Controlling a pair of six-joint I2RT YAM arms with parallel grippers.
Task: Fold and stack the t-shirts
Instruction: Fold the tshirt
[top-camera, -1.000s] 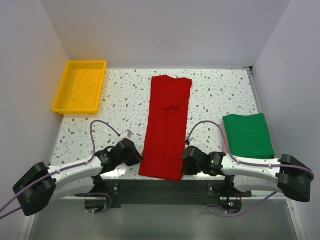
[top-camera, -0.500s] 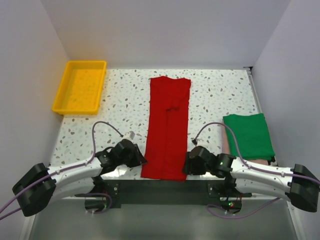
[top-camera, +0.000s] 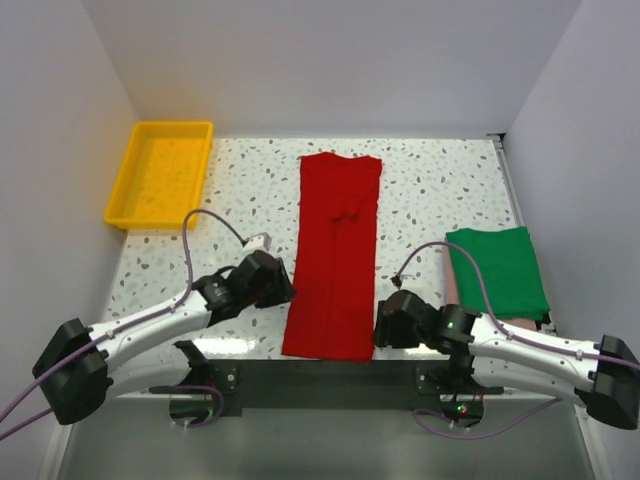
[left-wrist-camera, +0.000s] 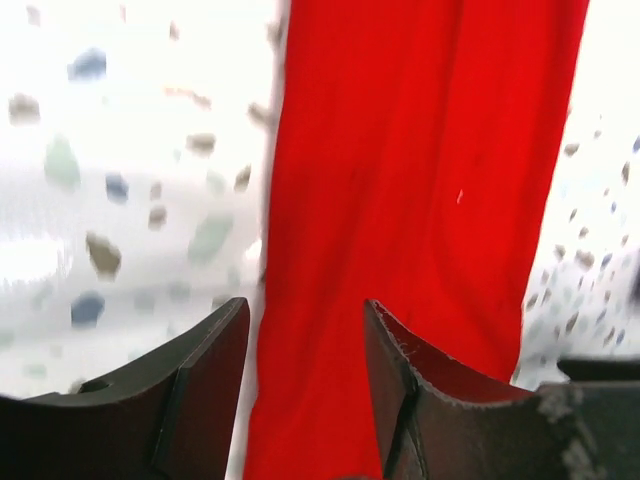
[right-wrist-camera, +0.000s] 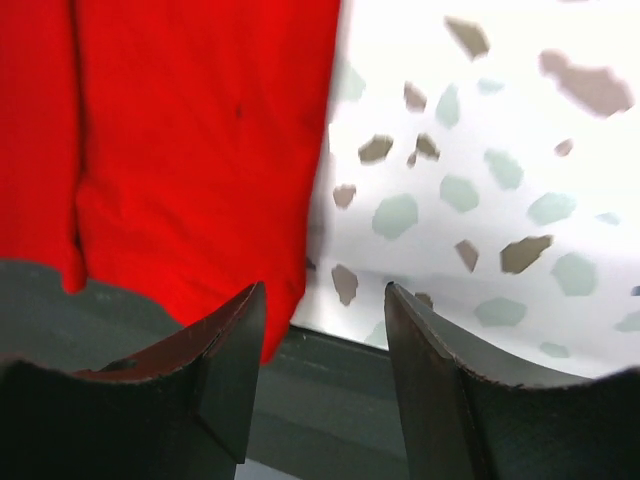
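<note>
1. Reference item: the bright red cloth t-shirt (top-camera: 335, 255), folded into a long narrow strip. It lies flat on the white speckled table (top-camera: 430, 190), and its near end reaches the table's front edge.

2. Dark green cloth t-shirt (top-camera: 497, 270): folded into a rectangle and lying to the right of the red t-shirt, well apart from it. It is level with the red t-shirt's near half.

3. Pale pink cloth t-shirt (top-camera: 451, 290): lies under the green one. Only a thin strip shows, on the side facing the red t-shirt.

4. Yellow rectangular plastic tray (top-camera: 122, 180): sits to the left of the red t-shirt, well apart, and level with its far half.

5. Left gripper (top-camera: 285, 292): positioned at the left edge of the red t-shirt, near its near end. In the left wrist view, the left gripper (left-wrist-camera: 305, 310) has its fingers spread. The red cloth's left edge shows through the gap, and nothing is pinched.

6. Right gripper (top-camera: 383, 326): positioned just beside the red t-shirt's near right corner. In the right wrist view, the right gripper (right-wrist-camera: 323, 292) has its fingers spread apart. That corner of the red cloth (right-wrist-camera: 200, 150) lies beyond the left finger, and nothing is clamped between the fingers.
</note>
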